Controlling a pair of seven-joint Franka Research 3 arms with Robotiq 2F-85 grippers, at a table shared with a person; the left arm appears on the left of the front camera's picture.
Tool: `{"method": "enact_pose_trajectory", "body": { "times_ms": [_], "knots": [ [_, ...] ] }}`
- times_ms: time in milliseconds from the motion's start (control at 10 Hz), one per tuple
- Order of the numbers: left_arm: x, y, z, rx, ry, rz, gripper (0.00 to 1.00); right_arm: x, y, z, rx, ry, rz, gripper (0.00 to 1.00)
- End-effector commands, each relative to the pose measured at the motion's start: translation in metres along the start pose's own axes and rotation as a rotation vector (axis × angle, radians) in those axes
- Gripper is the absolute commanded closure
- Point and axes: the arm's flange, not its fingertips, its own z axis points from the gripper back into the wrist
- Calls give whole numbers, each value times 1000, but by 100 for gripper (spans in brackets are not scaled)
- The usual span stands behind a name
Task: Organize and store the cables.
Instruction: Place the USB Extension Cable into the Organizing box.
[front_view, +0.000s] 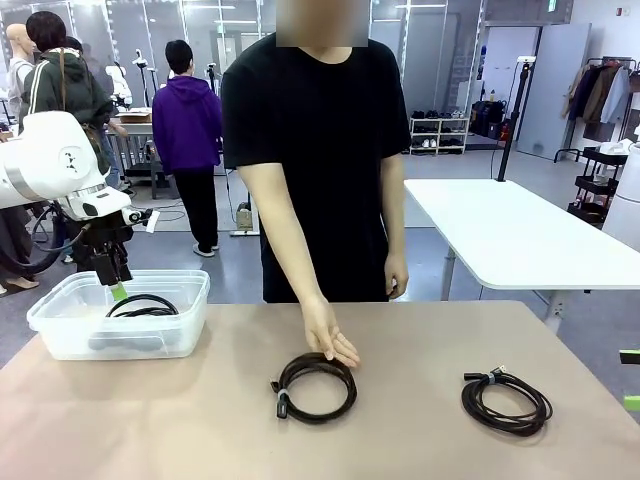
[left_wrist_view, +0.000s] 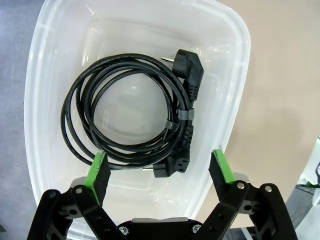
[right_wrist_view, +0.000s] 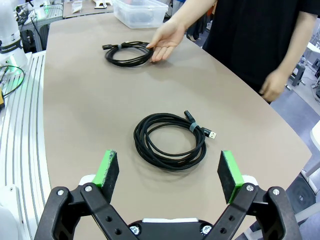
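Left gripper (left_wrist_view: 160, 165), right gripper (right_wrist_view: 169, 162): fingers spread, empty. Risk: reaching for middle cable (front_view: 349, 385) could strike person's hand (front_view: 332, 345) at it.

The person's hand (front_view: 331, 340) covers the far rim of the middle cable (front_view: 347, 393).

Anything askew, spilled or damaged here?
Nothing stands out. Two coiled cables lie in the clear bin below the open left gripper. The middle coil, touched by a person's hand, and the right coil lie neatly wound on the table.
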Motion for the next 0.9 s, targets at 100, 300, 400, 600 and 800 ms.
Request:
{"method": "enact_pose_trajectory", "body": {
  "times_ms": [100, 300, 400, 600, 800],
  "knots": [
    [0, 0, 0, 0, 0, 0, 0, 3, -1, 0, -7, -9, -6, 0],
    [-17, -26, 34, 60, -85, 23, 0, 3, -1, 0, -7, -9, -6, 0],
    [-34, -42, 44, 59, -129, 29, 0, 3, -1, 0, -7, -9, -6, 0],
    [-66, -82, 54, 30, -289, 20, 0, 3, -1, 0, -7, -9, -6, 0],
    [-90, -111, 46, 79, -366, 33, 0, 3, -1, 0, -7, -9, -6, 0]
  ]
}}
